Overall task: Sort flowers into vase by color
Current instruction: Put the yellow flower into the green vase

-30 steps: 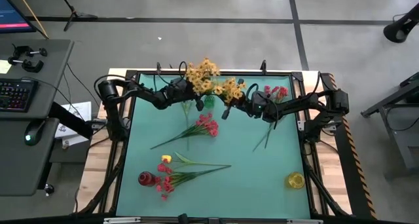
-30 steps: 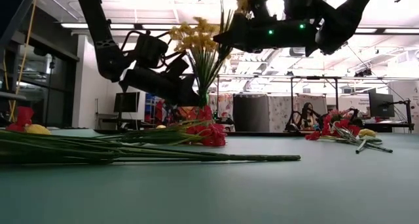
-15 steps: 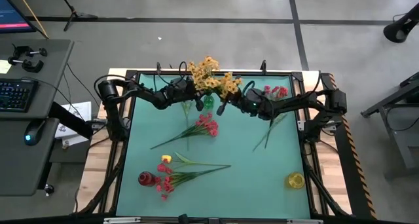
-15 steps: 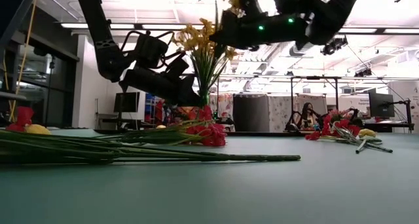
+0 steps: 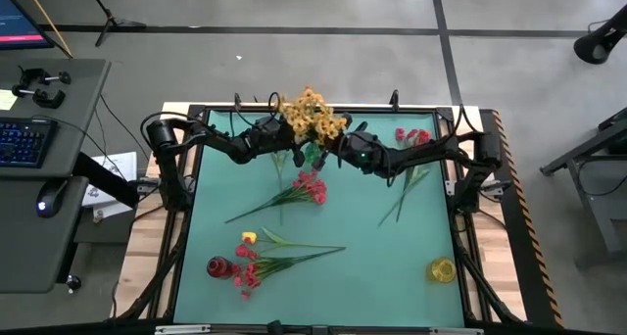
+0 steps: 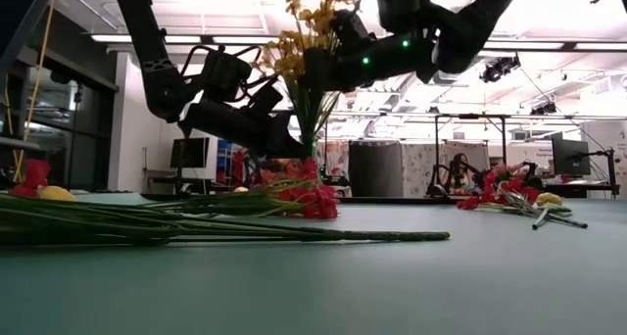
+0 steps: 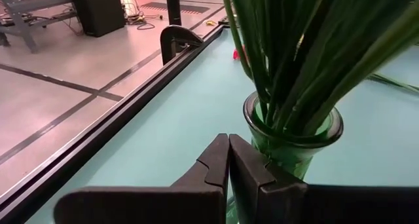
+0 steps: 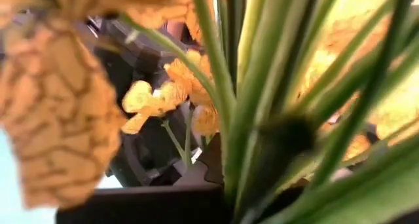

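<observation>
Since a second ago our right tool (image 5: 338,151) has carried its orange-yellow spray (image 5: 312,115) leftward until it sits over the green vase (image 5: 312,155) at the desk's (image 5: 392,257) far edge. From above, red-pink flowers (image 5: 306,186) lie mid-desk. At desk level, the spray's stems (image 6: 310,105) drop into the vase. Our left tool (image 7: 228,160), fingers pressed together, touches the vase (image 7: 288,129). Our right tool pinches the stems (image 8: 252,106).

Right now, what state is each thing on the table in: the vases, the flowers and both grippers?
green vase: upright, full of green stems
orange-yellow sprays: bunched over the green vase
right gripper: shut on the spray stems
left gripper: shut, beside the green vase
red-pink flowers: lying flat
red vase: upright
yellow vase: empty
</observation>
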Controlling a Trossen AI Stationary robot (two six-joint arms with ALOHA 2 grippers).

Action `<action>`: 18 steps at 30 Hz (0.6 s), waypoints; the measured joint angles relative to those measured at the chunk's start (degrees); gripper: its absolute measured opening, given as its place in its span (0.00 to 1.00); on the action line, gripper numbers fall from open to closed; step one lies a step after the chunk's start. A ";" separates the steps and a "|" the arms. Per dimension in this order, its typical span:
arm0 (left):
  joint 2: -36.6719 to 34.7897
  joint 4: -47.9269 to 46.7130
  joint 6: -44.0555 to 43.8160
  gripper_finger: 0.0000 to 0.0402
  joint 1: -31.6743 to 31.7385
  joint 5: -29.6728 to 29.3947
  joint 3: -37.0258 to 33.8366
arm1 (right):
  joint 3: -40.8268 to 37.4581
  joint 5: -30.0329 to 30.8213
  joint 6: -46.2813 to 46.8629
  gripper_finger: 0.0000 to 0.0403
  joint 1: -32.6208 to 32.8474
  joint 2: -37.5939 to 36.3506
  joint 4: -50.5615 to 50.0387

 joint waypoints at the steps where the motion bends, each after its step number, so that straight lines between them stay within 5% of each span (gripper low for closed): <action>1: 0.00 0.00 -0.02 0.00 0.02 0.00 0.00 | 0.04 -0.02 0.37 0.00 -0.11 0.00 -0.65; 18: 0.00 0.00 -0.15 0.00 -0.02 -0.18 0.00 | 0.07 -6.07 7.38 0.00 -2.40 -0.07 -6.31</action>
